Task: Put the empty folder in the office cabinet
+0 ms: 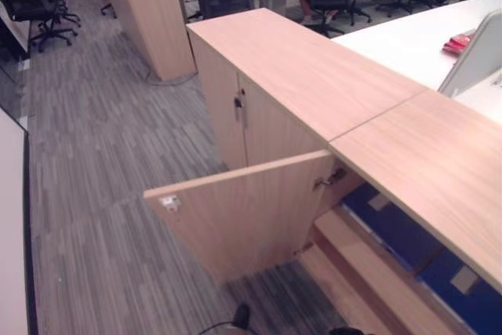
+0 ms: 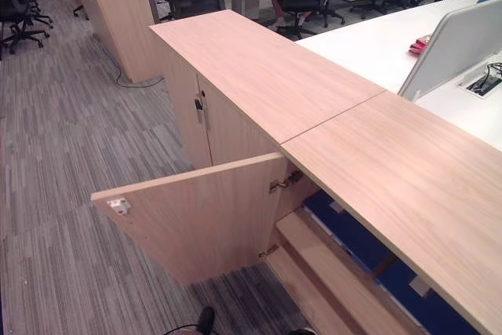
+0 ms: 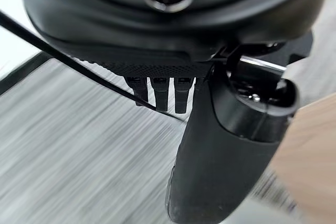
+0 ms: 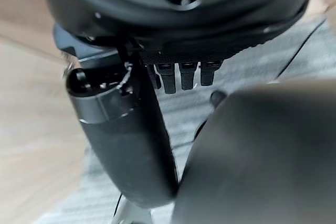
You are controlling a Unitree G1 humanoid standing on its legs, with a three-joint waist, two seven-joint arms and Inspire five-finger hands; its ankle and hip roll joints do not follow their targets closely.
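We see the cabinet door (image 2: 196, 221) swung wide open and blue folders (image 1: 392, 229) lying inside the office cabinet (image 2: 369, 170), above its wooden shelf (image 2: 329, 268). Our left hand (image 3: 157, 90) and right hand (image 4: 181, 74) hang with fingers straight and relaxed, holding nothing. The open door could be knocked if we step forward, since it juts across the carpet (image 1: 102, 154).

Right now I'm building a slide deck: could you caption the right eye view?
Wooden office cabinet with one door swung open, blue folders on its shelf.
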